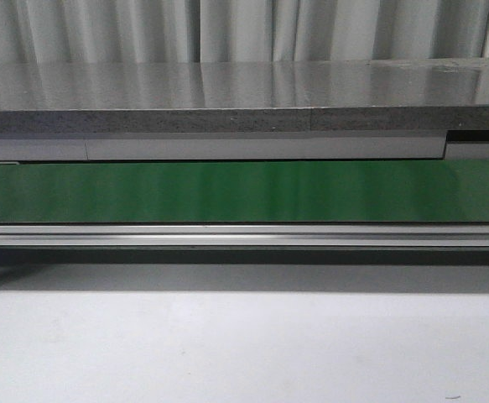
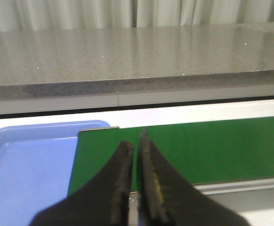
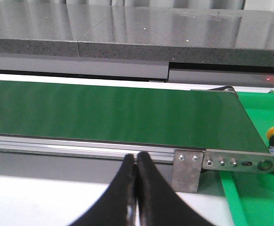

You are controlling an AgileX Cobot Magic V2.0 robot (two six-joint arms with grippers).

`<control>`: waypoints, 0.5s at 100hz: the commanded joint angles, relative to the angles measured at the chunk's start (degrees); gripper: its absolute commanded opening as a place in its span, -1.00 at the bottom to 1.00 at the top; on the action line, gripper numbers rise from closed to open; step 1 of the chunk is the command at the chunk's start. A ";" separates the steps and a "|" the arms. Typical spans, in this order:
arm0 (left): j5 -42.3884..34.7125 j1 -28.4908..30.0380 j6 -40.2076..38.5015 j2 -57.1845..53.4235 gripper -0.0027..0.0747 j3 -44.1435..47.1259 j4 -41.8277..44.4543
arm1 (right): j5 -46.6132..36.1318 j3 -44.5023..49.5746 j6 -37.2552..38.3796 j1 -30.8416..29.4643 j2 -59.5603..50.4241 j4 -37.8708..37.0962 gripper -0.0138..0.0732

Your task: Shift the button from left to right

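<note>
The belt (image 1: 244, 191) is covered in a smooth green material with a soft sheen. Its side rail (image 1: 244, 237) is made of brushed, silver-coloured metal, and the end bracket (image 3: 240, 163) is finished in plain metal with visible screw heads. The counter (image 1: 227, 92) is surfaced in polished, speckled grey stone, on which reflections are carried. The blue tray (image 2: 28, 165) is formed in smooth, matt plastic. The black fingers (image 2: 120, 188) are finished matt.
</note>
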 commanded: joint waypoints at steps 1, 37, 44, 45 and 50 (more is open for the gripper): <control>-5.73 -0.39 -0.26 -0.13 -0.92 0.14 2.06 | -4.75 0.01 0.10 0.12 -0.89 -0.14 -0.84; -15.56 -0.39 -6.41 -9.47 -0.92 13.87 7.70 | -4.75 0.01 0.10 0.12 -0.89 -0.14 -0.84; -15.56 -0.39 -7.30 -11.97 -0.92 15.84 7.69 | -4.75 0.01 0.10 0.12 -0.89 -0.14 -0.84; -15.56 -0.39 -7.45 -12.23 -0.92 16.21 7.69 | -4.75 0.01 0.10 0.12 -0.89 -0.14 -0.84; -15.56 -0.39 -8.24 -14.01 -0.92 17.42 7.69 | -4.75 0.01 0.10 0.12 -0.89 -0.14 -0.84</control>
